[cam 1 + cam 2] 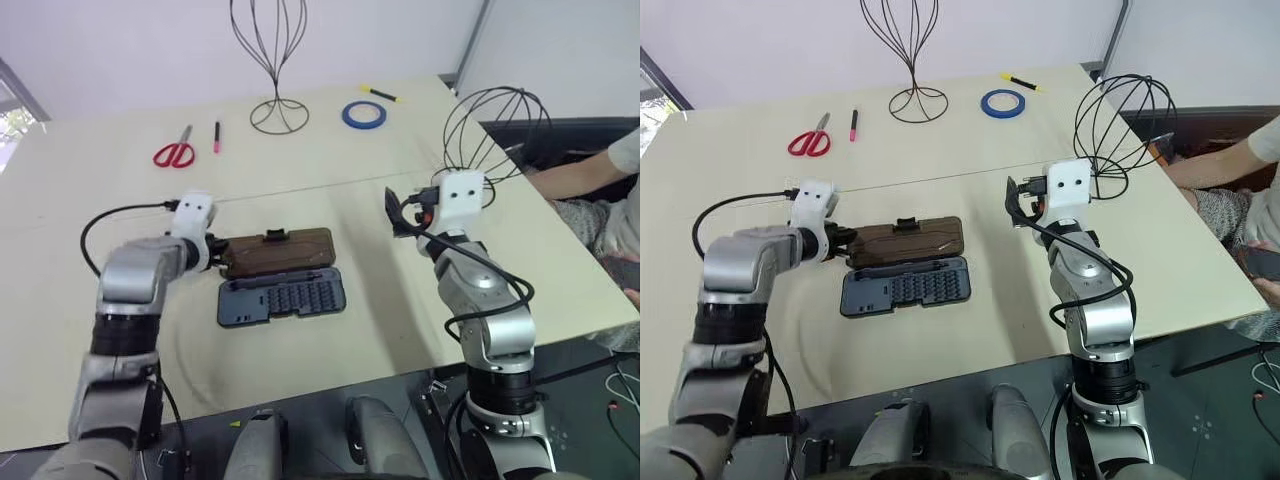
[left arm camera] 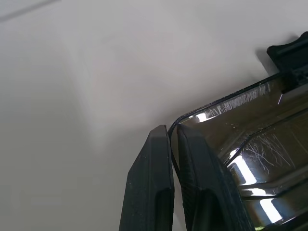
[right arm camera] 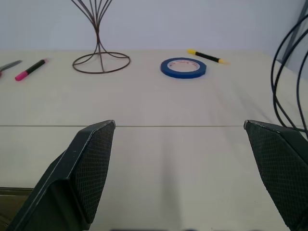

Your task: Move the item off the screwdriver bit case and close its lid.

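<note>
Left fingers [image 2: 166, 183] were pressed together at the translucent smoky brown plastic lid's [image 1: 910, 240] corner, forearm angled down; right fingers [image 3: 91, 168] spread wide, empty, level.

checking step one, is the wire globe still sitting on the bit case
No: the wire globe stands on the table beyond the right gripper, well apart from the screwdriver bit case, whose lid lies open.
</note>
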Motion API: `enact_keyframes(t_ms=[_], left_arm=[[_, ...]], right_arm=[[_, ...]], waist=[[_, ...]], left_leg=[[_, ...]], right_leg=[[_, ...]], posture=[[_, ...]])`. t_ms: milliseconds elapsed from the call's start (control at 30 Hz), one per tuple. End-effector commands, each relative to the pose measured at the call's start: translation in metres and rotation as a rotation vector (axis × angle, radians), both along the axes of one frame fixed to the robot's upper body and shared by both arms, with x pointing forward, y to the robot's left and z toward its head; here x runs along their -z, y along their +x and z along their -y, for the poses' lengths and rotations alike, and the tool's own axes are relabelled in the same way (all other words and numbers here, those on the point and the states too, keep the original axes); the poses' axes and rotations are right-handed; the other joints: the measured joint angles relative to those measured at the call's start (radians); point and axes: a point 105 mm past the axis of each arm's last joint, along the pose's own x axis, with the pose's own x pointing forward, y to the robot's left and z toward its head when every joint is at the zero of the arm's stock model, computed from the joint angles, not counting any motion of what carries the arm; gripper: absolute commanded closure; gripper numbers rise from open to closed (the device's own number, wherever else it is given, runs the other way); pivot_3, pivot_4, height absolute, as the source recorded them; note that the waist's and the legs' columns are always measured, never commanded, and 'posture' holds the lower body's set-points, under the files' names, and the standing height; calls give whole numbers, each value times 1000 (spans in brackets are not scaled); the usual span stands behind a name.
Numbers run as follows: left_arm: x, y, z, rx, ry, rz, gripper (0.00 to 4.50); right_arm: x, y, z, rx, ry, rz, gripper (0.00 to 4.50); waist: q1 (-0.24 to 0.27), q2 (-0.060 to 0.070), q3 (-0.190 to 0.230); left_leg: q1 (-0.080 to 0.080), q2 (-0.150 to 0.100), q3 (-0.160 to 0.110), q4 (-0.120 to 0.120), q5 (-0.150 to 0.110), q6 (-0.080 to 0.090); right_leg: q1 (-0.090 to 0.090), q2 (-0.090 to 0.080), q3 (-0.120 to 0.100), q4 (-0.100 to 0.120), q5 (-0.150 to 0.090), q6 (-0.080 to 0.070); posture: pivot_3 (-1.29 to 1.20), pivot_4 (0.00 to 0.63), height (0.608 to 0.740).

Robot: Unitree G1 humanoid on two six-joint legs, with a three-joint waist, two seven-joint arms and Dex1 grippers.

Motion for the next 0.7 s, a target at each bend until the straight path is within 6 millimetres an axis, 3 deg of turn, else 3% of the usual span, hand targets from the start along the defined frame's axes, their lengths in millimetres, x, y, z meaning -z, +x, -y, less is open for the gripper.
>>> enact_keyframes(t_ms=[33,233,367,700], left_arm=[[7,-15,-2,-79,0,-12,4447],[16,-32,-6,-134,-16,-27,4447],[18,-33,4,-40,-7,-26,4447],[19,-16,15,139,66,16,4447]], right_arm=[[-11,0,-6,-32,-2,43,0],[-12,4,-12,-69,-15,40,0],[-11,5,-15,-84,-18,36,0],[-12,3,-15,-82,-19,34,0]], waist=[[6,0,0],[8,0,0],[7,0,0],[11,1,-1]], left_leg=[[0,0,0,0,0,0],[1,0,0,0,0,0],[1,0,0,0,0,0],[1,0,0,0,0,-1]], right_leg=[[0,0,0,0,0,0],[1,0,0,0,0,0],[1,0,0,0,0,0],[2,0,0,0,0,0]], posture=[[0,150,740],[0,150,740],[0,150,740],[0,150,740]])
